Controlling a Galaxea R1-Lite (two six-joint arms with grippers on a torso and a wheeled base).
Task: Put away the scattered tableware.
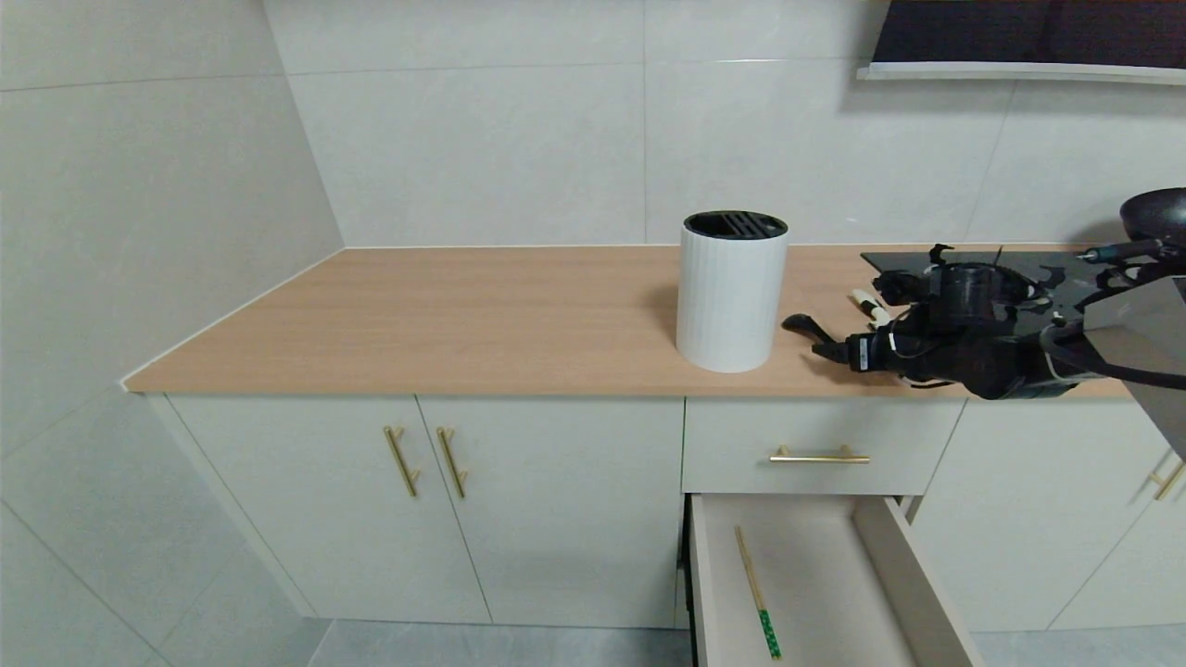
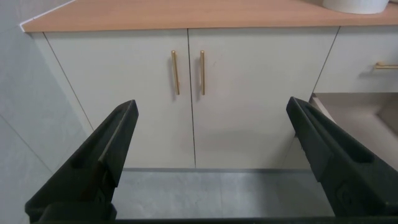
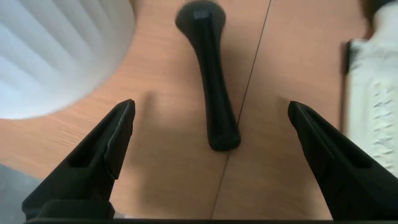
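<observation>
A black-handled utensil [image 1: 802,324] lies on the wooden counter [image 1: 482,315], just right of the white ribbed utensil holder [image 1: 732,292]. My right gripper [image 1: 839,350] hovers low over it and is open. In the right wrist view the black handle [image 3: 208,81] lies between the spread fingers [image 3: 93,168], not touched. A white-handled utensil [image 1: 869,306] lies beside it, next to the stove. A pair of chopsticks [image 1: 758,593] lies in the open drawer [image 1: 889,574]. My left gripper [image 2: 211,162] is open and holds nothing, low in front of the cabinet doors [image 2: 186,93].
A black stove top [image 1: 964,264] with a dark pan [image 1: 1154,218] takes up the counter's right end. Above the open drawer is a shut drawer with a gold handle [image 1: 819,456]. The counter left of the holder is bare wood.
</observation>
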